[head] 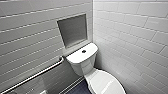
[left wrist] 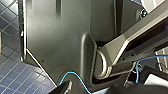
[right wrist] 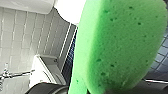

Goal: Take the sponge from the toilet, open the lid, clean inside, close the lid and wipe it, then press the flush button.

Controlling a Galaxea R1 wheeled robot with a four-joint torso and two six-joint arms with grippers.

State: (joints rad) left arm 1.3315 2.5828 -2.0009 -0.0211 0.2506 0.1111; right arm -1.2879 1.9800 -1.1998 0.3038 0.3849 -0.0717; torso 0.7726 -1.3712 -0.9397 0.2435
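Note:
The white toilet (head: pixel 83 65) stands in the corner, seen from above in the head view. Its oval lid (head: pixel 106 83) lies closed over the bowl. The small dark flush button (head: pixel 83 51) sits in the middle of the flat tank top. The bright green sponge (right wrist: pixel 120 42) looms large and upright in the right wrist view, and my right gripper (right wrist: pixel 100 88) is shut on its lower end. Behind the sponge shows a white part of the toilet (right wrist: pixel 67 10). My left gripper stands open with nothing in it.
A metal grab bar (head: pixel 37 73) runs along the left tiled wall, below a square niche (head: pixel 72 30). A tiled wall closes in on the toilet's right. Dark blue floor tiles (left wrist: pixel 15 77) lie below. A white fixture (right wrist: pixel 43 71) sits low on the wall.

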